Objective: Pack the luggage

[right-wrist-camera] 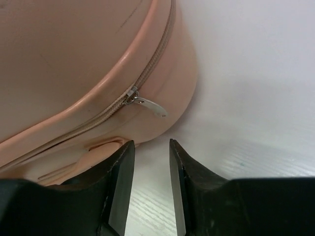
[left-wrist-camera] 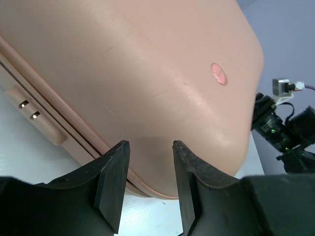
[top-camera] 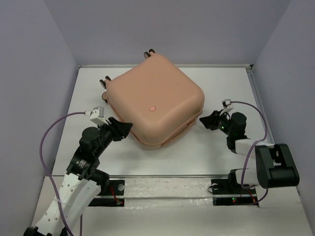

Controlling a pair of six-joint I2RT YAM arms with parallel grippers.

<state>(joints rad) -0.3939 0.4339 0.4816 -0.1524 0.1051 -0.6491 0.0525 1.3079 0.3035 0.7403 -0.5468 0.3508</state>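
Observation:
The luggage (top-camera: 153, 101) is a peach-pink hard-shell suitcase lying flat and shut in the middle of the white table (top-camera: 216, 83), with its caster wheels (top-camera: 150, 51) pointing to the far side. My left gripper (top-camera: 129, 126) is at its near-left corner, jaws apart with nothing between them. In the left wrist view the shell (left-wrist-camera: 147, 73) fills the frame just beyond my left gripper (left-wrist-camera: 150, 143). My right gripper (top-camera: 203, 122) sits off the luggage's right corner, open and empty. In the right wrist view my right gripper (right-wrist-camera: 151, 142) is low over the table, just below the metal zipper pull (right-wrist-camera: 147, 104).
Lilac walls close the table in at the back and on both sides. A raised strip (top-camera: 167, 177) runs along the near edge between the arm bases. Purple cables (top-camera: 49, 135) loop off both wrists. Bare table lies right of the luggage (right-wrist-camera: 246, 98).

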